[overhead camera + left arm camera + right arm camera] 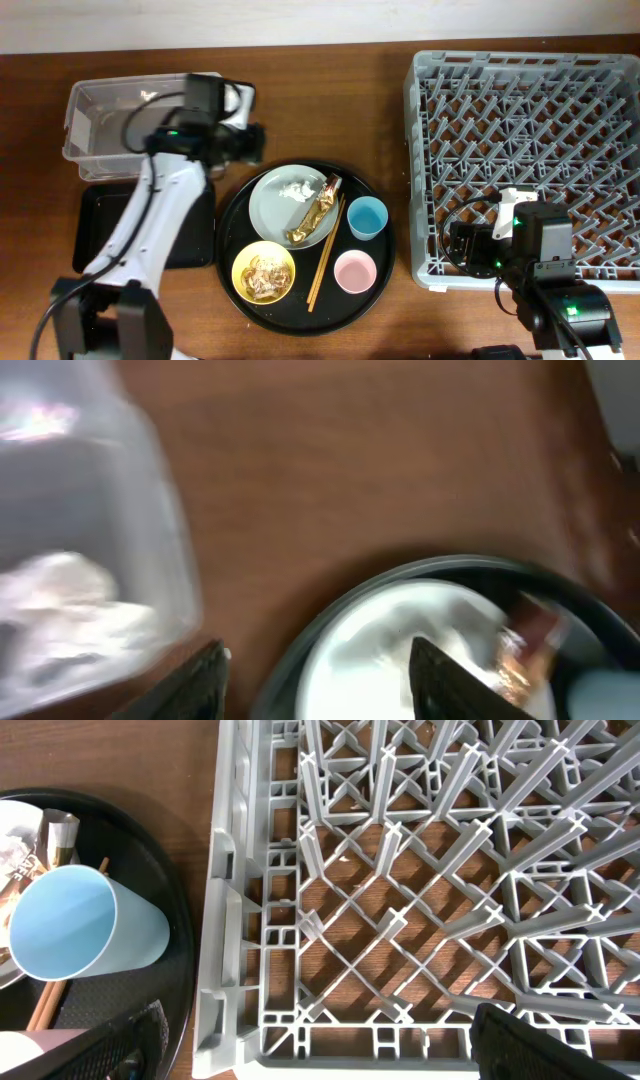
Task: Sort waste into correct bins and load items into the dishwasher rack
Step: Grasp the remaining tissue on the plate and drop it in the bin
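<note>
The left gripper [318, 685] hovers spread and empty above the plate [385, 645] edge; the right gripper [320, 1055] hangs spread over the rack [420, 870] corner.

The table [330, 110] is dark reddish-brown wood with a fine grain, and it fills nearly the whole frame. Along the top edge runs a pale off-white strip [200, 22]; wall or floor, I cannot tell. The light is even, the shadows soft.

The brown wooden table [330, 100] carried a clear tub [100, 120] just behind the left gripper [252, 145] and a round black tray [232, 225] just ahead of it. A shallow black tray [100, 225] lay beside that arm, and a grey rack [530, 120] sat beneath the right gripper [455, 247].
</note>
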